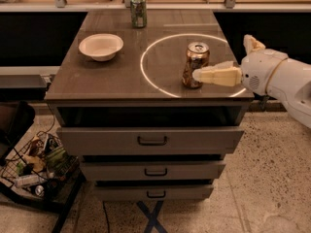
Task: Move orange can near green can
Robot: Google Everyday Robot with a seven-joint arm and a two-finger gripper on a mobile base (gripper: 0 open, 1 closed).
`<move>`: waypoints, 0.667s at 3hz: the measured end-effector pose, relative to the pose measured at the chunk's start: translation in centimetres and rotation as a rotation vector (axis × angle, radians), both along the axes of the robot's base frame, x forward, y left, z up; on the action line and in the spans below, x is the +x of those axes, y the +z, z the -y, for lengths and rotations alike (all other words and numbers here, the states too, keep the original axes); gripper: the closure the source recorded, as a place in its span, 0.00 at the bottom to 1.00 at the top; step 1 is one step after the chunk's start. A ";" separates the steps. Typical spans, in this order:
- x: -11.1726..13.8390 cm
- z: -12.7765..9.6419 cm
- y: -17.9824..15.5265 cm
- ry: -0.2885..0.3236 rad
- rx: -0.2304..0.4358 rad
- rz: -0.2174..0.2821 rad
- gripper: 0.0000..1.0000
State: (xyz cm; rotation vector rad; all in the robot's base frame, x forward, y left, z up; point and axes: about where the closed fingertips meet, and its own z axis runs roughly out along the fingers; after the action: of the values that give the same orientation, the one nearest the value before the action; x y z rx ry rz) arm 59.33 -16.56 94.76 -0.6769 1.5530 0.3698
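Fingers point(216, 75) of the gripper point(221, 56) spread (seemingly) beside the upright orange can point(196, 64).

Gripper point(221, 59) right of orange can point(196, 64); green can point(138, 9) far behind.

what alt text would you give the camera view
A robot's open end effector reaches in from the right, one finger across the front of an orange can on a drawer cabinet. A green can stands at its far edge, a white bowl to the left.
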 end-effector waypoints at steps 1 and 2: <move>1.6 -0.4 -0.9 -0.001 0.031 0.012 0.00; 3.9 -1.6 -2.2 0.035 0.077 0.039 0.00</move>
State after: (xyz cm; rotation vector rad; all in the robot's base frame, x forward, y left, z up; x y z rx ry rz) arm 63.26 -14.97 92.57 -0.6488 1.4840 0.4377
